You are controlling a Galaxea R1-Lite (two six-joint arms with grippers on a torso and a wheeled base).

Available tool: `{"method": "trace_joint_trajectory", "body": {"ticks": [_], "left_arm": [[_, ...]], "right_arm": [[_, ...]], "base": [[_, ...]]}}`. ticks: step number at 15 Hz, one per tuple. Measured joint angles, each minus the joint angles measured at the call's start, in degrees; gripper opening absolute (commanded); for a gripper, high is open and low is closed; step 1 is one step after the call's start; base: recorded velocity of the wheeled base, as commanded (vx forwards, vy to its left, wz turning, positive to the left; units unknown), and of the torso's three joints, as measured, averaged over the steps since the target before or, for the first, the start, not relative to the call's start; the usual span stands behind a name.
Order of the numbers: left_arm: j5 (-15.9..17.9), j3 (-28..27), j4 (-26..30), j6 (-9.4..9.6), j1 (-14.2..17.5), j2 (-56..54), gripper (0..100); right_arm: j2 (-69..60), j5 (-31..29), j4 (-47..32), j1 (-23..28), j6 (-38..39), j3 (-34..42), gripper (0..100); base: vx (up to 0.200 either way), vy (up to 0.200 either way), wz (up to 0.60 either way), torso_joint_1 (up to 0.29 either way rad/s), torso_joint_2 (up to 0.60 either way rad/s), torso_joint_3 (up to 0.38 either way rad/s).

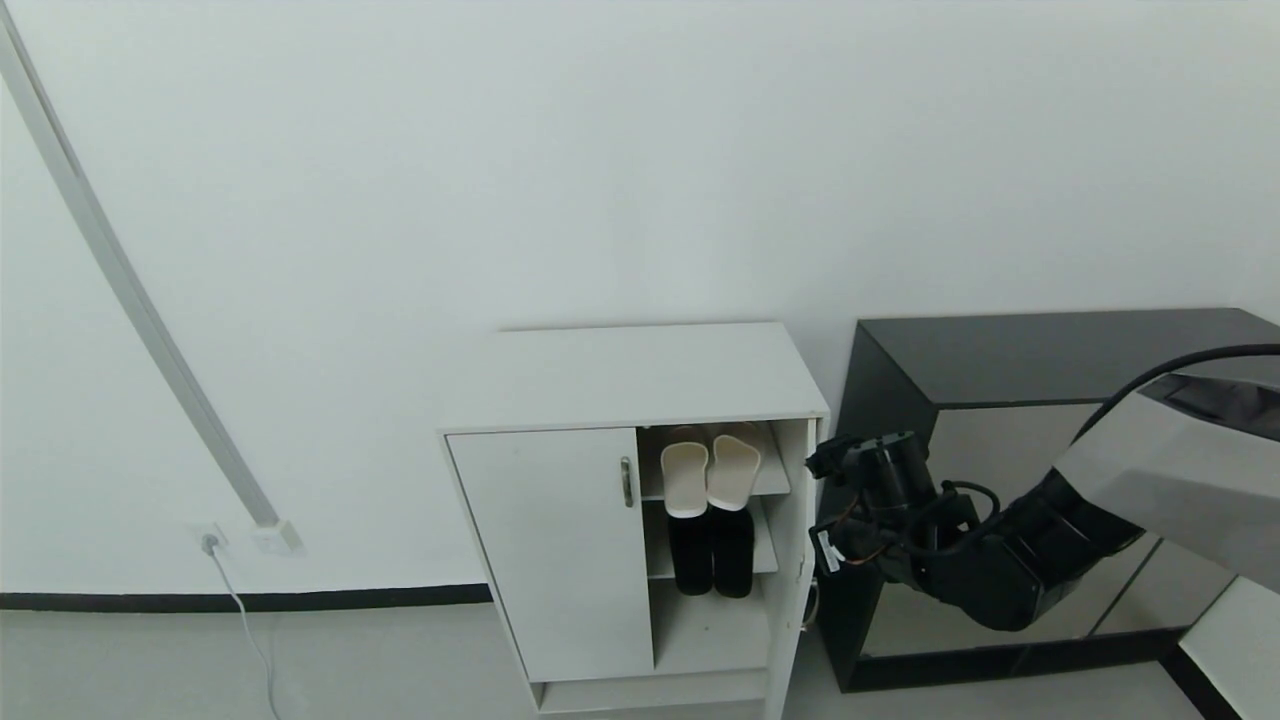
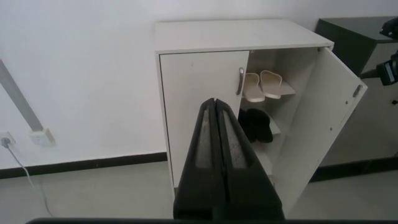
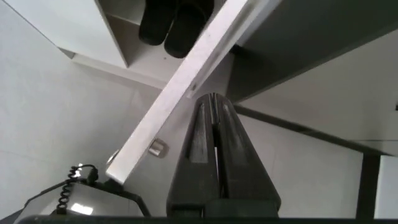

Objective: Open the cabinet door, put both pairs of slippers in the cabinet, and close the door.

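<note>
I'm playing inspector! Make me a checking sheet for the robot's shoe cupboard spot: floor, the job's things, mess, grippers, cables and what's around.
Surface: pale floor; the cabinet stands on it against the wall.
Job's things: white cabinet; right door open, left door closed; white slippers on the top shelf, black slippers on the shelf below.
Clutter: nothing seen.
Grippers: left gripper shut, facing the cabinet; right gripper shut, close to the open door.
Cables: white cable hangs from a wall socket.
Surroundings: slanting conduit; dark cabinet at the right.
</note>
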State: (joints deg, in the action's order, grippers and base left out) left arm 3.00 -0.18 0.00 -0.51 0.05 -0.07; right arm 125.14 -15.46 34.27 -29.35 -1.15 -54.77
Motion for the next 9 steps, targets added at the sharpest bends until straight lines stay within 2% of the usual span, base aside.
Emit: {"method": "trace_joint_trajectory", "body": {"ticks": [5, 9], "left_arm": [[0.0, 0.0, 0.0, 0.02, 0.0, 0.0, 0], [0.0, 0.0, 0.0, 0.02, 0.0, 0.0, 0]], "right_arm": [[3.9, 0.3, 3.9, -1.5, 4.1, -2.7, 0], [7.4, 0.7, 11.0, -4.0, 7.5, -4.5, 0]], "base": [[0.000, 0.000, 0.00, 0.000, 0.00, 0.000], [0.000, 0.000, 0.00, 0.000, 0.00, 0.000]]}}
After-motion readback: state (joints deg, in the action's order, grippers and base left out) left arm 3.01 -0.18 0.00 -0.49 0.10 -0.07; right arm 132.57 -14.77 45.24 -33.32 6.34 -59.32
